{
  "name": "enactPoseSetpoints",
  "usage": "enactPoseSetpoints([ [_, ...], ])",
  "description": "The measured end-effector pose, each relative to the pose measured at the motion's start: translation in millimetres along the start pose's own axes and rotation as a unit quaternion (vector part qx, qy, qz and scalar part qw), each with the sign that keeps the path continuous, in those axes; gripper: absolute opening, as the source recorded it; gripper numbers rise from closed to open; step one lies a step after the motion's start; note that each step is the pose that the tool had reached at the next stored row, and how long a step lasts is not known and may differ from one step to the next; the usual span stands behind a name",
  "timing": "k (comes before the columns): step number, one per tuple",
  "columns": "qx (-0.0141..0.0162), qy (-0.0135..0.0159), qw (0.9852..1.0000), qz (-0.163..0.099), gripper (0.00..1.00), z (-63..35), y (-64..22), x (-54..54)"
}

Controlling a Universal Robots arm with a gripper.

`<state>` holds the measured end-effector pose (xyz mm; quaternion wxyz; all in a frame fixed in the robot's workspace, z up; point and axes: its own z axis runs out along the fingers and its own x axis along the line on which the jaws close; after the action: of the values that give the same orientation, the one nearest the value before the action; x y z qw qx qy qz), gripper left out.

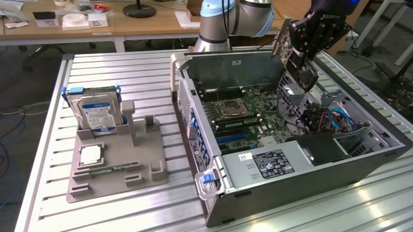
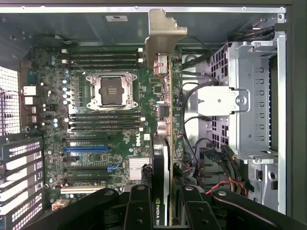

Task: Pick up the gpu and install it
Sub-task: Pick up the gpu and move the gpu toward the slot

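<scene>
While the pale blue-and-grey robot arm [image 1: 223, 19] reaches in from the far side of the slatted table, its black gripper [image 1: 314, 34] hangs almost straight down above the open grey metal computer case [image 1: 310, 188], toward the exterior view's right. The gripper is clamped on the gpu [image 1: 302, 72], a flat green circuit card with a black cooler block and a silver end bracket. The card hangs below the fingers, in the air over the case. The wrist view looks along the card: the gpu [image 2: 169, 120] stands edge-on between two black fingers [image 2: 139, 206], bracket end farthest from the gripper [image 2: 165, 211], over the green motherboard's [image 2: 110, 110] edge beside the silver drive cage [image 2: 249, 96]. The exterior view adds a silver hard drive [image 1: 96, 113] upright in a grey holder [image 1: 116, 164], well apart from the case.
</scene>
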<state>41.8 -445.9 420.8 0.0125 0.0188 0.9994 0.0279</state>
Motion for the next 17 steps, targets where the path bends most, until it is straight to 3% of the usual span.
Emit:
enactPoseSetpoints([
  [17, 0.0, 0.0, 1.0, 0.0, 0.27, 0.2, 0.2, -7.2],
])
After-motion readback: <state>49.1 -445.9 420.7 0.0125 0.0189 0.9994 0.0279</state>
